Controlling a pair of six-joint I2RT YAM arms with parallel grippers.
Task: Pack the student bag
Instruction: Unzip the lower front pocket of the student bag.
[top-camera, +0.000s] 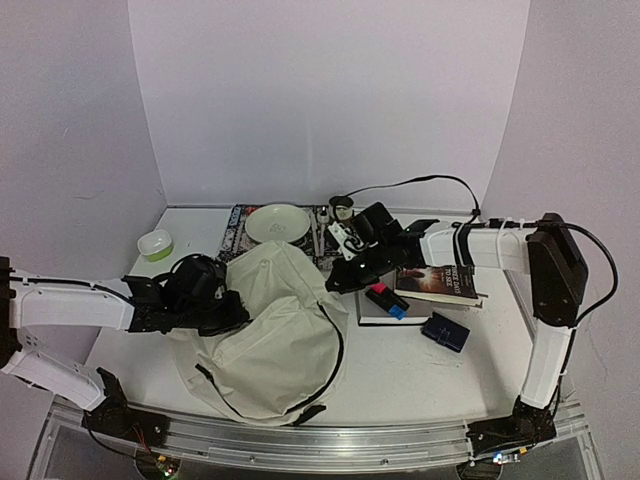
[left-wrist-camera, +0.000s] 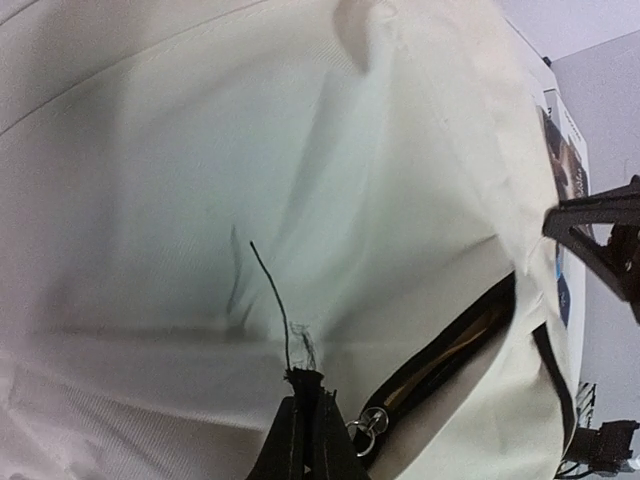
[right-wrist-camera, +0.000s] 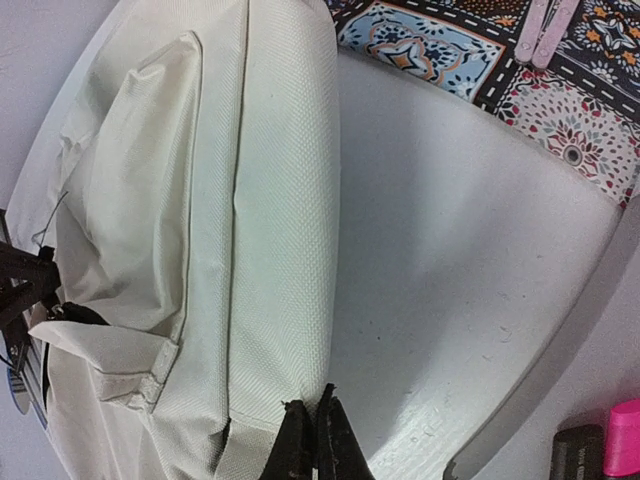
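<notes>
The student bag (top-camera: 275, 330), cream fabric with black trim, lies flat in the middle of the table. My left gripper (top-camera: 235, 315) is at its left side. In the left wrist view the left gripper (left-wrist-camera: 305, 390) is shut on a frayed black zip pull tab, with a metal ring (left-wrist-camera: 370, 425) beside it and the black zip line (left-wrist-camera: 450, 350) partly parted. My right gripper (top-camera: 335, 280) is at the bag's upper right edge. In the right wrist view the right gripper (right-wrist-camera: 318, 412) is shut, pinching the edge of the bag's fabric (right-wrist-camera: 270, 230).
To the right of the bag lie a book (top-camera: 440, 283), a pink and blue item (top-camera: 385, 298) and a dark blue wallet (top-camera: 445, 332). Behind it are a white plate (top-camera: 278, 223) on a patterned mat (top-camera: 238, 228), a green bowl (top-camera: 155, 243) and a cup (top-camera: 343, 208).
</notes>
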